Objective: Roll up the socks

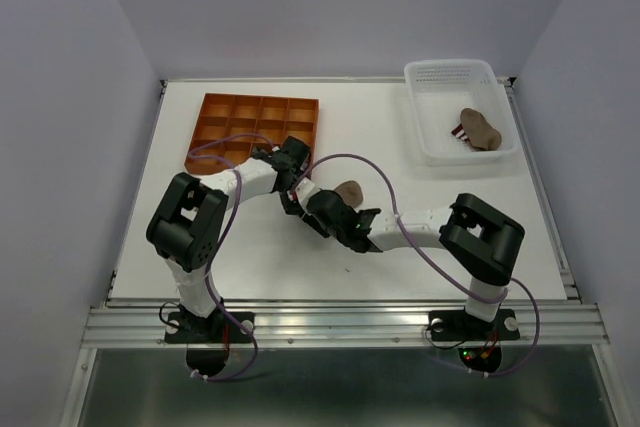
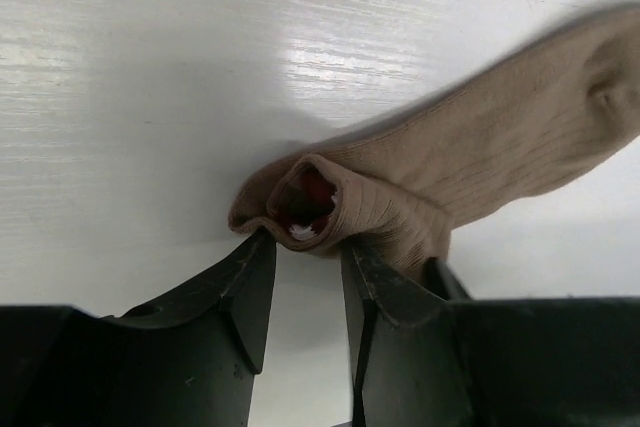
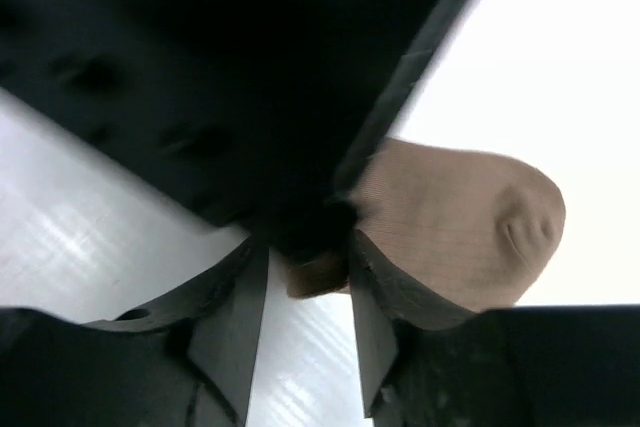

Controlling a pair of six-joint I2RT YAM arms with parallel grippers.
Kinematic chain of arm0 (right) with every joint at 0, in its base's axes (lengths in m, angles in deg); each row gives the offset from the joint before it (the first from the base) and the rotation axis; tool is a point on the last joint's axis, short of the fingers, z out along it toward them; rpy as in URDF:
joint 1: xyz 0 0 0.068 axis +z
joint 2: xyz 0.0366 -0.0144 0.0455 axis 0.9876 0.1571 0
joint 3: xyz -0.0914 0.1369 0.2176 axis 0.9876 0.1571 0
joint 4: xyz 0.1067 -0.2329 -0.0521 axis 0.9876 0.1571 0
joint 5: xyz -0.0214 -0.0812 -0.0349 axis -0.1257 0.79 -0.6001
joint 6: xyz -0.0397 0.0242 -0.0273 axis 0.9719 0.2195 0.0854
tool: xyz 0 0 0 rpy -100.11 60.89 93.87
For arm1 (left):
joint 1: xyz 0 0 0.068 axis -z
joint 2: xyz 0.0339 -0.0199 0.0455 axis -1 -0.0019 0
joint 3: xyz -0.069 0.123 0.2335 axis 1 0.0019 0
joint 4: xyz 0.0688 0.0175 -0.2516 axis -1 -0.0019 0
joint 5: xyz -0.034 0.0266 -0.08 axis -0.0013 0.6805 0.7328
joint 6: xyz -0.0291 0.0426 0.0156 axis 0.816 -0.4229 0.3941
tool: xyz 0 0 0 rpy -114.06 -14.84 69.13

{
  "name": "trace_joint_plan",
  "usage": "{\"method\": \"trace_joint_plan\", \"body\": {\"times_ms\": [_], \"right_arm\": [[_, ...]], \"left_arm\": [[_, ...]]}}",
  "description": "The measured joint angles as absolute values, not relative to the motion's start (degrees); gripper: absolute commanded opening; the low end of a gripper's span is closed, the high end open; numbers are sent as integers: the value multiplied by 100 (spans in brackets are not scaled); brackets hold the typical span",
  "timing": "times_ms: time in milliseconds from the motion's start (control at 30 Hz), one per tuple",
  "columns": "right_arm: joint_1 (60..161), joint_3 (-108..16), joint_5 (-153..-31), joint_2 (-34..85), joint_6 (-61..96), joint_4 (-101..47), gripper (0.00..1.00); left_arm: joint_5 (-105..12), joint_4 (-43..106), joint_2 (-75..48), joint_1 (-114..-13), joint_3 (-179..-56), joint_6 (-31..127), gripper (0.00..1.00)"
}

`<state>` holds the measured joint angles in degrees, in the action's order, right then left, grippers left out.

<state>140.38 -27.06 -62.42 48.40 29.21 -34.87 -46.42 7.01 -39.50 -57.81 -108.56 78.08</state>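
Left end effector (image 2: 305,247): your jaws stand part-way apart, with bare table (image 2: 150,67) showing in the gap. The tips touch the tan sock (image 2: 480,157) at its rolled cuff end, one on each side. Red and white show inside the roll. You cannot tell here whether the tips pinch the roll or only rest against it. Some fabric runs down the outer side of one finger.

Right end effector (image 3: 310,269): jaws part-way open, with a fold of the same sock showing between the tips. The rounded toe end bulges out just beside one finger. A black housing fills the upper part of that wrist view.

From above, your two end effectors meet near the middle of the table, and the tan sock lies on the table right at them. The orange tray (image 1: 300,117), divided into compartments, sits at the far left, apart from the sock. The white basket (image 1: 412,107) sits at the far right. A bundled sock (image 1: 482,129) lies inside it, tan with a red-white striped bit on its left.
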Motion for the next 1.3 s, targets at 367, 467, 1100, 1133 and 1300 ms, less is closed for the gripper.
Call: {"method": "trace_joint_plan", "body": {"times_ms": [367,467,1100,1133,1300], "right_arm": [[14396,-2580,-6740,4821,3587,-3574,45],[14396,-2580,-6670,4821,3609,-3577,45],[13666,-1723,-7822,3013,1878,-3491,40],[13603,-1670,-7920,3002,1782,-3439,41],[13389,-1495,-8530,3111,1279,-2967,42]], "left_arm": [[-4644,858,-3950,-5681,-10856,7808,43],[-4640,869,-3950,-5659,-10856,7808,43],[-4465,904,-3880,-5659,-10856,7554,44],[-4458,900,-3863,-5659,-10862,7532,45],[-4452,880,-3732,-5659,-10996,7379,52]]}}
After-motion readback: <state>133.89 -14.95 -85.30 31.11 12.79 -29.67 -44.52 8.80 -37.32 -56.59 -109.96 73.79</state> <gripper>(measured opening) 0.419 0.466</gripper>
